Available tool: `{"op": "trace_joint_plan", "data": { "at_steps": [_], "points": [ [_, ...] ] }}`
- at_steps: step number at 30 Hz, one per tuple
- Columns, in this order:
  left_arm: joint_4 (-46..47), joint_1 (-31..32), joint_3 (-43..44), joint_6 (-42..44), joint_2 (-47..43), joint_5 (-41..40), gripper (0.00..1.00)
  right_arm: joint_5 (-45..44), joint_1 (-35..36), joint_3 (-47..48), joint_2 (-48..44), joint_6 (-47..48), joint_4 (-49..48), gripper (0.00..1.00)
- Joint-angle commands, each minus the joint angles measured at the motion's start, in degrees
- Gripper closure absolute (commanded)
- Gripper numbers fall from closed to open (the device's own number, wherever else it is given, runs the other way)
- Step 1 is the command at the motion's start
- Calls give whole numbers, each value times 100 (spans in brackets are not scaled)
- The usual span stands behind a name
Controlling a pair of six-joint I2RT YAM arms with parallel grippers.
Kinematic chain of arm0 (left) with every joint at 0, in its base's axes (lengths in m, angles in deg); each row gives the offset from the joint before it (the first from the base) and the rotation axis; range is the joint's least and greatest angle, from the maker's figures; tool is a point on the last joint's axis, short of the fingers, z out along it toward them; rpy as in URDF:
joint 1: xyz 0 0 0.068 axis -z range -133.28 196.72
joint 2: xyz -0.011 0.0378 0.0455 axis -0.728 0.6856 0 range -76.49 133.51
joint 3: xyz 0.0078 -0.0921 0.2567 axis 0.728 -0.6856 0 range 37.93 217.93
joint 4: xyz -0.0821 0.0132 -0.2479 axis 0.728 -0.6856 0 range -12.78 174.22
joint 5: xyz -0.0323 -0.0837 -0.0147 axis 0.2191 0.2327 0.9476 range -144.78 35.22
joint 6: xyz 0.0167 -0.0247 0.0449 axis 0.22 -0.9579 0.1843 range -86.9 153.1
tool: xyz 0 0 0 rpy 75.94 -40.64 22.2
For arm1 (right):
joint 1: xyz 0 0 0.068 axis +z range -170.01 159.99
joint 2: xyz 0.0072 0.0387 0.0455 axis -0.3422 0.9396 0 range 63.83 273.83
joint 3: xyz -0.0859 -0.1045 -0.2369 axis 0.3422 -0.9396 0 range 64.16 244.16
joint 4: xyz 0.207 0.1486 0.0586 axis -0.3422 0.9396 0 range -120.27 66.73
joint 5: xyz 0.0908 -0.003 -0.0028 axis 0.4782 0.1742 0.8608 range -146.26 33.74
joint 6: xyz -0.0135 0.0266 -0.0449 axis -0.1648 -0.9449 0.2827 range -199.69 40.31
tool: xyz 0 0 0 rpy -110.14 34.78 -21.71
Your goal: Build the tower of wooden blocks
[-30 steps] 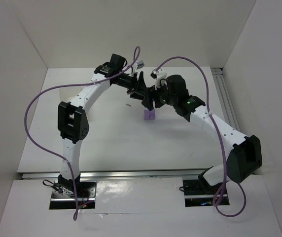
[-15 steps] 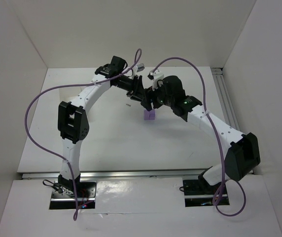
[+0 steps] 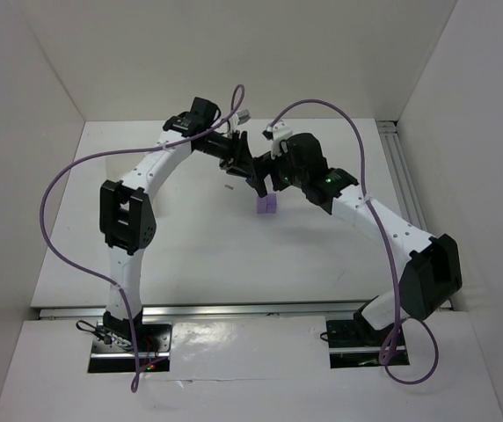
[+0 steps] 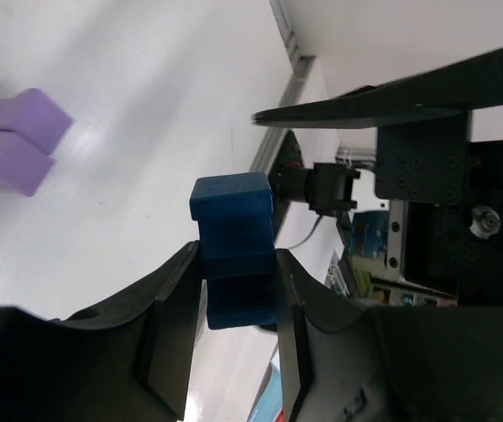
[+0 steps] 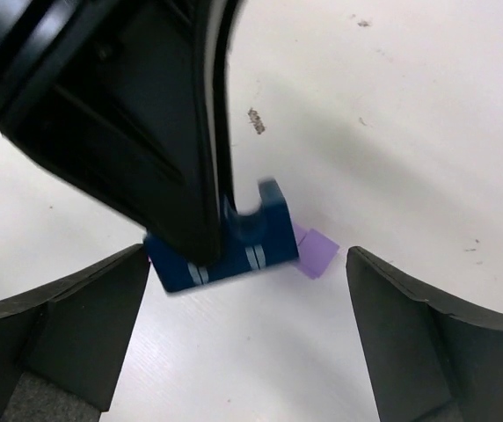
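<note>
Blue notched block (image 4: 231, 215) pinched in left pincer (image 4: 234, 277); right pincer (image 5: 247, 299) spread wide.

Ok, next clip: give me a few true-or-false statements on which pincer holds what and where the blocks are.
1. The left pincer grips the blue block between its fingers. True.
2. The right pincer is shut on a purple block. False: its fingers stand wide apart and hold nothing.
3. The purple blocks sit on the table, touching each other. True.
4. The blue block rests on top of the purple blocks. False: it is held clear of them, with bare table between the two in the left wrist view.
</note>
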State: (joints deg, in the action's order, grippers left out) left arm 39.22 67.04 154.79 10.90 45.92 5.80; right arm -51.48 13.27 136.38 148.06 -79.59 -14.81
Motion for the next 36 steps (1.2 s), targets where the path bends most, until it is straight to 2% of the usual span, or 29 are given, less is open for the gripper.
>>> {"op": "trace_joint_plan", "data": {
  "at_steps": [1,5,6,8,12,13,16,20,22,26,29,33,34,36],
  "points": [
    [-70,-256,-14,-83,-481,-449,100,-363,56,310,-292,43,228,0],
    [-455,-388,91,-83,-533,-1405,100,-801,-14,91,-801,43,387,0],
    [-580,-388,152,65,-534,-2026,100,-933,-14,3,-1072,-114,387,0],
    [-712,-336,215,285,-534,-2339,100,-1311,-215,-312,-1355,-308,247,0],
    [-879,-203,399,1302,-534,-2892,100,-1733,-585,-727,-1970,-983,1,0],
    [-880,-143,399,1471,-586,-2894,100,-2039,-664,-788,-1971,-1177,1,0],
    [-827,51,452,2110,-718,-3051,99,-1964,-1191,-570,-1719,-1748,315,0],
    [-547,499,365,2878,-824,-3595,92,-1849,-1727,-174,-1111,-2504,1238,0],
    [-336,744,294,3114,-876,-3990,87,-1682,-2017,-270,-1049,-2786,1292,0],
    [-54,860,294,3510,-825,-3730,85,-1112,-2369,-674,-1215,-2892,1056,0],
    [174,860,294,3871,-824,-3404,85,-997,-2580,-798,-1268,-2893,1055,0],
    [368,860,171,4292,-824,-3403,84,-908,-2748,-912,-1329,-2893,1055,0],
    [368,860,66,4755,-824,-3168,84,-847,-2800,-964,-1330,-2893,1055,0],
    [596,947,-354,4944,-1060,-3305,84,-847,-2853,-1079,-1400,-2893,977,0]
  ]
}}
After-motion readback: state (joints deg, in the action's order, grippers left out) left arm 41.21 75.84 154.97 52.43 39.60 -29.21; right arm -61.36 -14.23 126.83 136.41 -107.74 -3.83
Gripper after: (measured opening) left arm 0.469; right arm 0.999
